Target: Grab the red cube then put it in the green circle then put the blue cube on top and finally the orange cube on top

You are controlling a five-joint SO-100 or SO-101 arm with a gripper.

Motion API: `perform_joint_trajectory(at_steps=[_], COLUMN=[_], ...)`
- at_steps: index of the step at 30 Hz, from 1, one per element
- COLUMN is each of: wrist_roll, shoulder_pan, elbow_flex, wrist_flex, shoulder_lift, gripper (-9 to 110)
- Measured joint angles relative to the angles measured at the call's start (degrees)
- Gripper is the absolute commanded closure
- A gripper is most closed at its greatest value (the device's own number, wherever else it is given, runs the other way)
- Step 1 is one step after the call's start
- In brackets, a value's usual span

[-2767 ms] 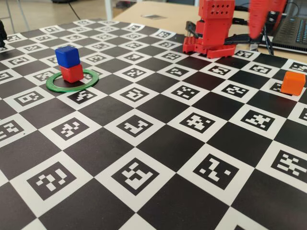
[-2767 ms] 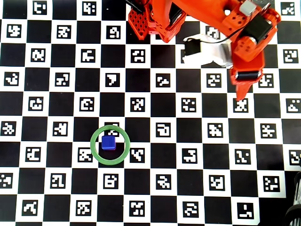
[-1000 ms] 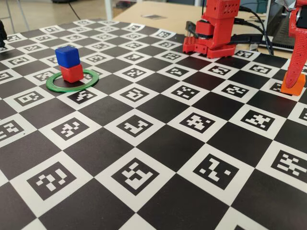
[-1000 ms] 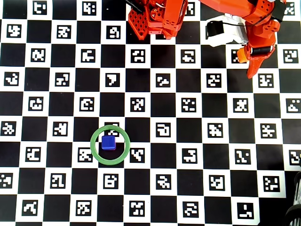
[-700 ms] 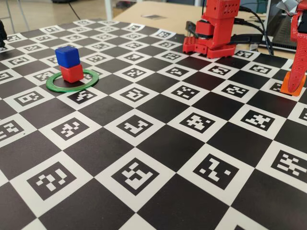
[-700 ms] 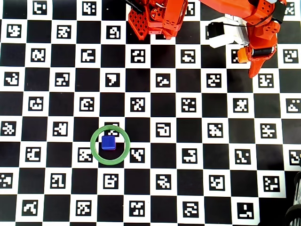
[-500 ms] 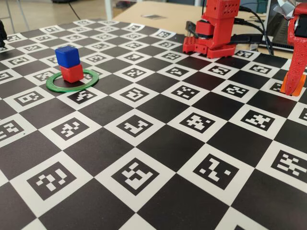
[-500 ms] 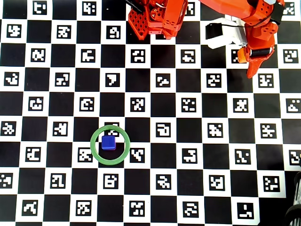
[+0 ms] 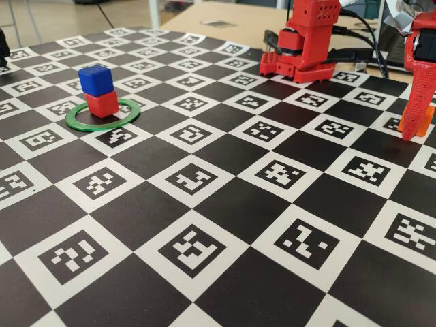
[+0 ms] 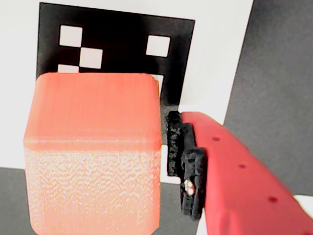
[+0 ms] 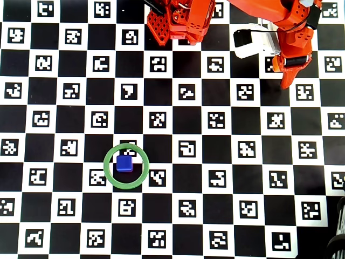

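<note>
In the fixed view a red finger (image 9: 414, 109) of the gripper (image 9: 417, 121) is standing in front of the orange cube (image 9: 425, 120), so only a sliver of it is showing at the right edge. From overhead, the arm is covering nearly all of the orange cube (image 11: 276, 63), and the red cube is lying wholly hidden under the blue cube (image 11: 124, 164). The wrist view is showing the orange cube (image 10: 93, 152) filling the left half, with one toothed finger (image 10: 188, 166) just beside its right face; the other finger is out of frame, so I cannot tell whether the jaws are spread or pinching it. The cube is sitting on the checkered board (image 9: 218, 204). Far off, the blue cube (image 9: 95, 80) is resting on the red cube (image 9: 102, 104) inside the green circle (image 9: 103, 114). Compared with half a second ago, the finger is now hiding more of the orange cube, while the stack is sitting unchanged.
</note>
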State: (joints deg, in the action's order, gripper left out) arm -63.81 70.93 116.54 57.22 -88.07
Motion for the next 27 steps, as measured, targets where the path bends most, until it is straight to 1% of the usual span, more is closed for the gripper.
perform_joint_trajectory(at_steps=[3, 18, 22, 27], wrist_roll=[0.0, 1.3, 2.2, 4.0], shoulder_pan=[0.0, -1.4, -1.4, -2.1], elbow_flex=[0.0, 0.4, 0.5, -0.2], wrist_flex=[-0.4, -1.4, -2.5, -1.4], shoulder_lift=[0.0, 0.0, 0.0, 0.0], gripper=[69, 88, 92, 92])
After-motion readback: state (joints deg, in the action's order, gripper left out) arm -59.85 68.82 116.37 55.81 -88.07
